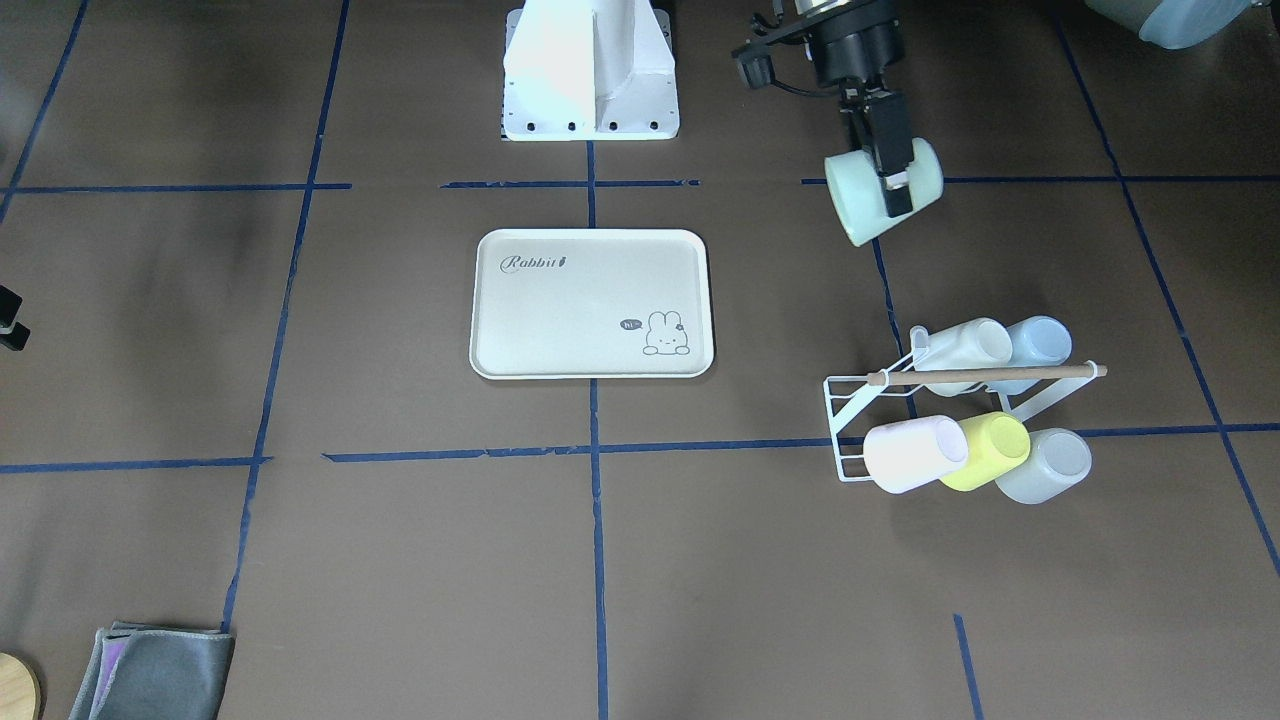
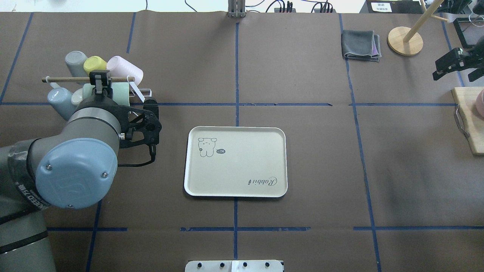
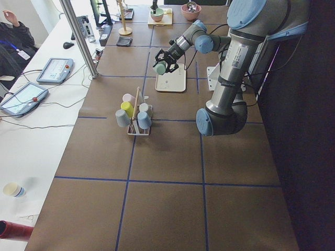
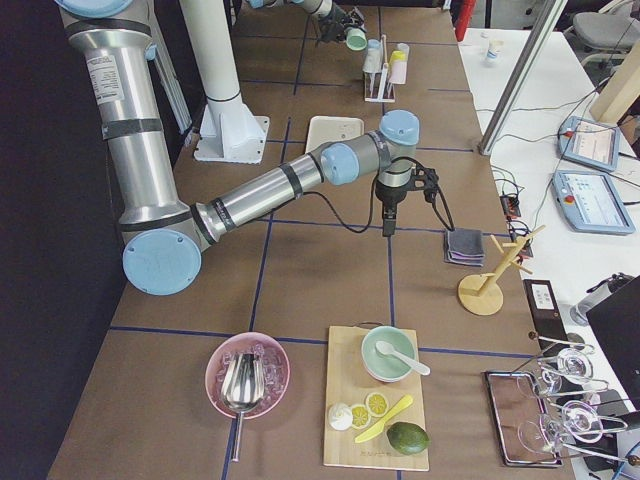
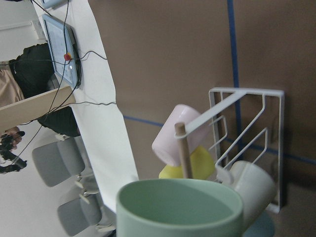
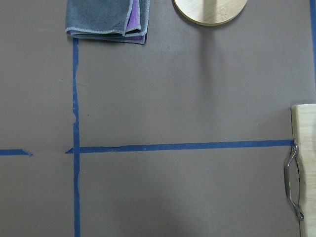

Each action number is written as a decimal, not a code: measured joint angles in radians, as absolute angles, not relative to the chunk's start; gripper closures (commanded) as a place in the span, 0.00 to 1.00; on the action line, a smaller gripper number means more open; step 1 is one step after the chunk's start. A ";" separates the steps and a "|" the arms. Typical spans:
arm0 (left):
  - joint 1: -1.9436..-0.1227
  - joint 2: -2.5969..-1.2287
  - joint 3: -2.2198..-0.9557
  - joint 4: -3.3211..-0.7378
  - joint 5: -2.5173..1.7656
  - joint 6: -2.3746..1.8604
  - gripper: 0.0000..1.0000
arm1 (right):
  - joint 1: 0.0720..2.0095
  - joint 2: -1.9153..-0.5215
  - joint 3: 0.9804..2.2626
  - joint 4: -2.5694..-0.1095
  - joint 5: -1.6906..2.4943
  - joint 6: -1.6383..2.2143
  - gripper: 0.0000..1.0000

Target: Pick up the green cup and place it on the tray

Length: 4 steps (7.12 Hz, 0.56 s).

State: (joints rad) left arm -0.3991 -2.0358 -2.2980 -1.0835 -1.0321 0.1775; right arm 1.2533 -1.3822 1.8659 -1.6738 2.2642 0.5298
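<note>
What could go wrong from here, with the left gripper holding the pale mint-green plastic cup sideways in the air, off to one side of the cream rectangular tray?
1. The pale mint-green plastic cup lies sideways in the left gripper. Released like that on the cream rectangular tray, it might roll instead of standing.
2. The narrow fingers pinch a smooth wall, so the cup could slip during the carry.
3. The white wire rack of cups is nearby, so a low swing might knock them.
</note>
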 measured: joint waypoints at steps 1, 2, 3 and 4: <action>-0.387 -2.033 -2.296 -1.177 -1.101 0.075 0.67 | 1.253 -1.382 1.866 -1.674 2.264 0.529 0.00; -0.372 -2.032 -2.287 -1.279 -1.150 -0.029 0.67 | 1.253 -1.382 1.867 -1.674 2.264 0.529 0.00; -0.352 -2.031 -2.254 -1.423 -1.176 -0.125 0.67 | 1.253 -1.382 1.867 -1.674 2.264 0.529 0.00; -0.334 -2.025 -2.182 -1.632 -1.186 -0.204 0.70 | 1.253 -1.382 1.867 -1.674 2.264 0.529 0.00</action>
State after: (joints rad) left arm -0.3343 -2.0250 -2.1819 -1.6323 -1.1858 -0.2044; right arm 1.2533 -1.3821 1.8669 -1.6736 2.2642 0.5292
